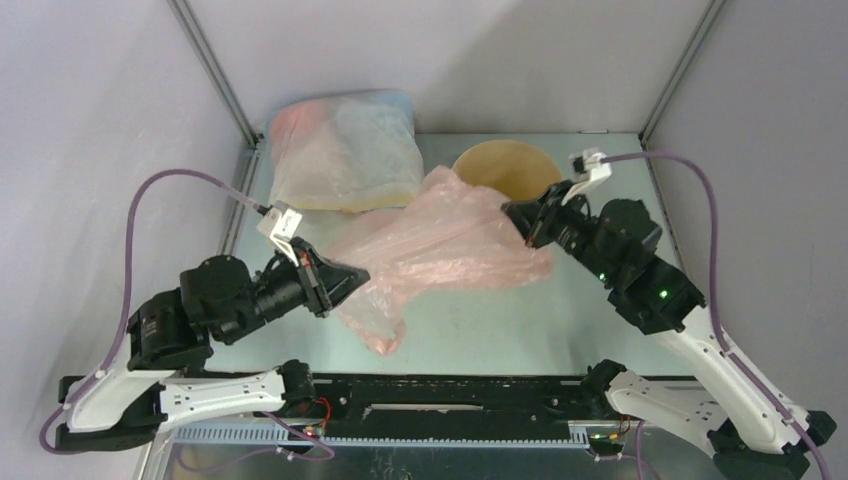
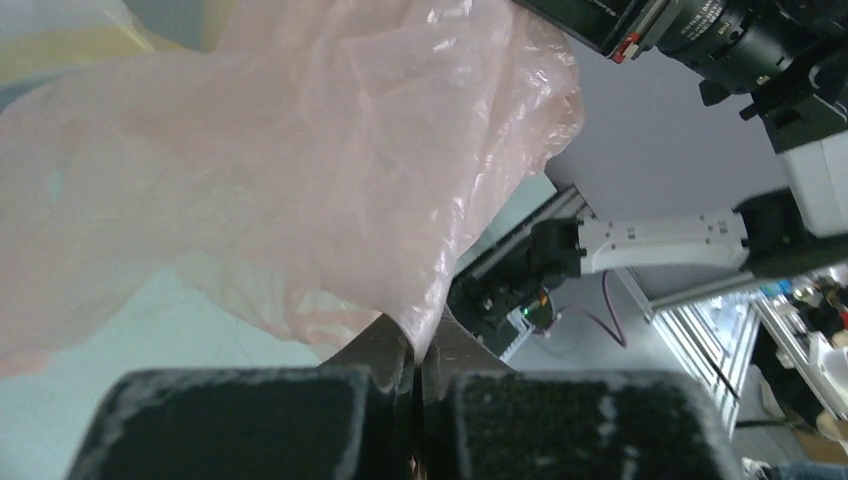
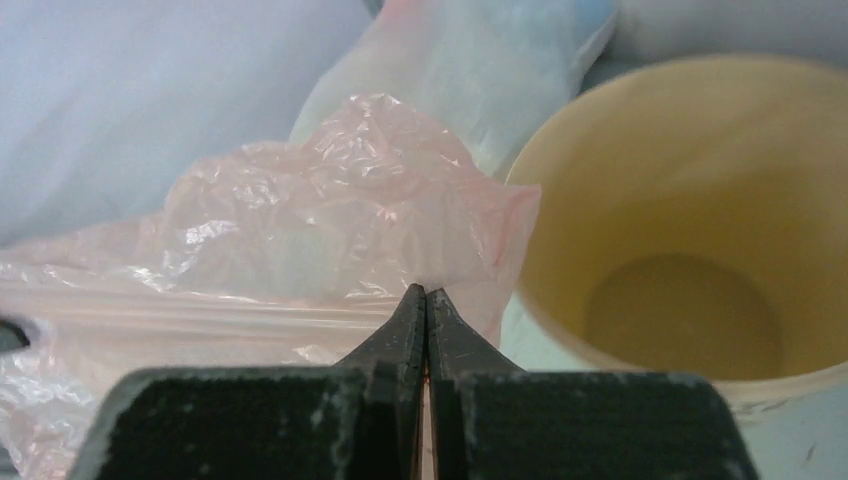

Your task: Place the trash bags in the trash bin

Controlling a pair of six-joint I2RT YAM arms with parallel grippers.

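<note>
The pale-pink trash bag hangs spread between my two grippers above the table. My left gripper is shut on its left edge; in the left wrist view the bag runs down into the closed left gripper. My right gripper is shut on the bag's right edge, just left of the tan trash bin. In the right wrist view the right gripper pinches the bag, and the bin stands open and empty to its right.
A big clear whitish sack with a yellow hem lies at the back left, touching the pink bag's far side. The enclosure's grey walls and metal corner posts surround the table. The arms' base rail runs along the near edge.
</note>
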